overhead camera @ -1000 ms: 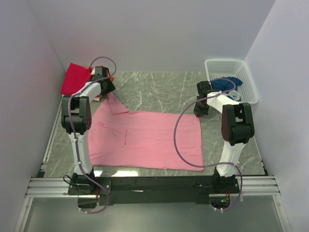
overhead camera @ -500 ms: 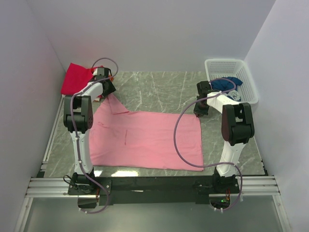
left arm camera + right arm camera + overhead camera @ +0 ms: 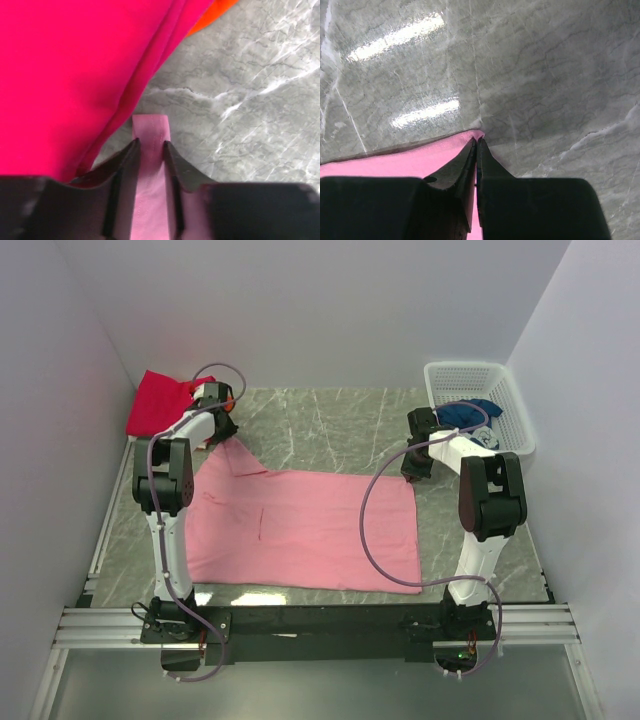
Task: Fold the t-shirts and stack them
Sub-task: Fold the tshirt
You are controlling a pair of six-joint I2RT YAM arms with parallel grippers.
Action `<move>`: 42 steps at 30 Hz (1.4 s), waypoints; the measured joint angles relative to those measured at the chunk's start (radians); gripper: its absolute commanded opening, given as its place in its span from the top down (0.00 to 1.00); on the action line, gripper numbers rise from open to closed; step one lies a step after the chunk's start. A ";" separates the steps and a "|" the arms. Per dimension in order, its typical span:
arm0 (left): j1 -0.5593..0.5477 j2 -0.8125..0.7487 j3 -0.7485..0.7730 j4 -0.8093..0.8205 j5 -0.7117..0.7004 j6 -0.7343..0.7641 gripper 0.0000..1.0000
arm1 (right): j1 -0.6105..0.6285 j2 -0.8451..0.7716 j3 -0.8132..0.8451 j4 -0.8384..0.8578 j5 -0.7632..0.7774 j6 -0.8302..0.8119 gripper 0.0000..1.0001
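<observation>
A light pink t-shirt (image 3: 300, 525) lies spread flat on the marble table. My left gripper (image 3: 222, 430) is at its far left sleeve. In the left wrist view its jaws (image 3: 151, 142) stand narrowly apart, with a strip of the pink sleeve (image 3: 150, 127) lying in the gap. My right gripper (image 3: 411, 472) is shut on the shirt's far right corner (image 3: 465, 137), fingertips pressed together (image 3: 476, 140). A magenta-red t-shirt (image 3: 155, 400) lies at the back left, right beside the left fingers (image 3: 65, 75), with an orange one (image 3: 212, 12) peeking out from under it.
A white mesh basket (image 3: 470, 370) stands at the back right with a dark blue t-shirt (image 3: 470, 412) inside. White walls close in on the left, back and right. The black rail (image 3: 320, 620) with the arm bases runs along the near edge.
The left jaws have narrowed around the pink sleeve, and the left arm has dipped slightly lower. The right arm and the shirt's body have stayed put.
</observation>
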 measured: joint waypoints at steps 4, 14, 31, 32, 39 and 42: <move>0.000 0.000 0.000 -0.006 -0.003 -0.003 0.89 | 0.000 0.000 0.000 -0.001 -0.001 0.000 0.97; -0.001 0.000 0.025 -0.026 0.010 0.003 1.00 | -0.003 0.001 0.018 -0.042 0.011 0.001 1.00; 0.004 0.178 0.505 -0.106 0.207 0.059 1.00 | -0.069 0.163 0.378 -0.187 0.034 -0.013 1.00; 0.006 0.179 0.519 -0.111 0.219 0.055 1.00 | -0.071 0.171 0.402 -0.195 0.034 -0.017 1.00; 0.038 0.122 0.433 -0.142 0.314 0.018 1.00 | -0.074 0.172 0.450 -0.192 0.032 -0.039 1.00; 0.060 0.052 0.308 -0.188 0.360 0.001 1.00 | -0.075 0.124 0.369 -0.162 0.022 -0.049 1.00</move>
